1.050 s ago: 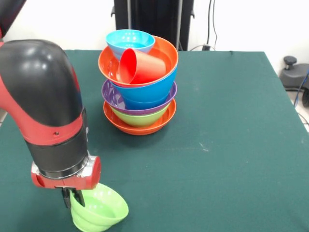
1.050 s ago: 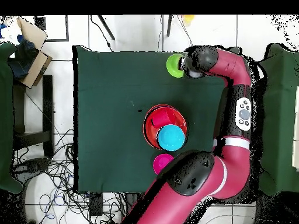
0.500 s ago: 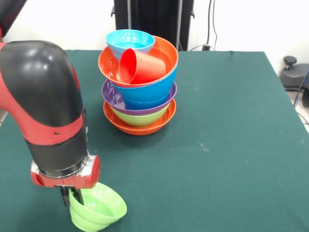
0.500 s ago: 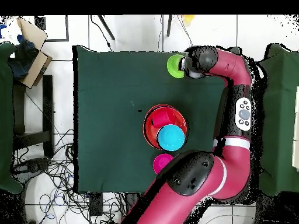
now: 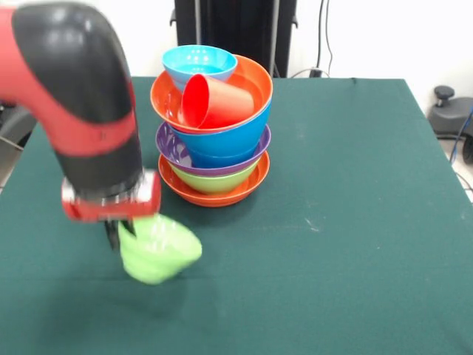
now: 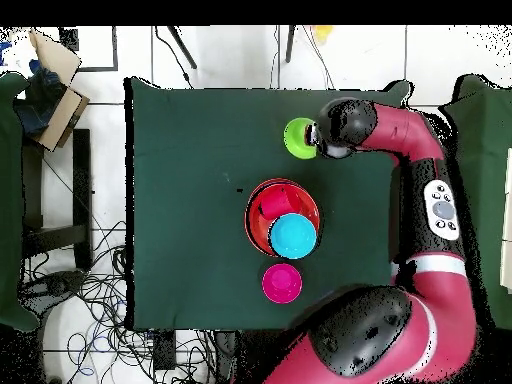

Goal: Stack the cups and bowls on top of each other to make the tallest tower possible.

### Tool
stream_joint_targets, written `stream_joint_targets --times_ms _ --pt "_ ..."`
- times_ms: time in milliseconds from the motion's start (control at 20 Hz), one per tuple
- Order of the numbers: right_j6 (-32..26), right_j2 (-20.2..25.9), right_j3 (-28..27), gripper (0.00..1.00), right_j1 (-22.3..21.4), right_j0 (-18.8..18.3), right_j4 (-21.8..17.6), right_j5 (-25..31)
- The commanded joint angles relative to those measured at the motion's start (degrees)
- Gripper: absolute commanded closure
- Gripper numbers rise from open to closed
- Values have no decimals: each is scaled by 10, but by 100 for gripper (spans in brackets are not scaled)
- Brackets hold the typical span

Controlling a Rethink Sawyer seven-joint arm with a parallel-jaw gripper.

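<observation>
Since a second earlier, the gripper (image 5: 118, 235), fingers pinching the green bowl (image 5: 157, 248), carried it off the worktop (image 5: 347, 222) toward the tower (image 5: 214, 133); magenta bowl (image 6: 282, 283) remained unstacked.

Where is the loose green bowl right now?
In the front view the green bowl hangs tilted in the gripper at the left, lifted off the green table, in front and left of the tower.

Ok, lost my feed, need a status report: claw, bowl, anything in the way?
Claw shut on green bowl, bowl tilted, off the table. Tower standing, red cup lying in its top orange bowl. Path looks clear.
</observation>
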Motion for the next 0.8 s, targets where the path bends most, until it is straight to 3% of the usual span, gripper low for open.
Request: stream_joint_targets --times_ms 50,350,800 --pt "-10 -31 303 100 -209 -49 22 -76" --pt "-10 -24 492 100 -335 -121 36 -141" --pt "-31 13 669 100 -435 -228 43 -222"
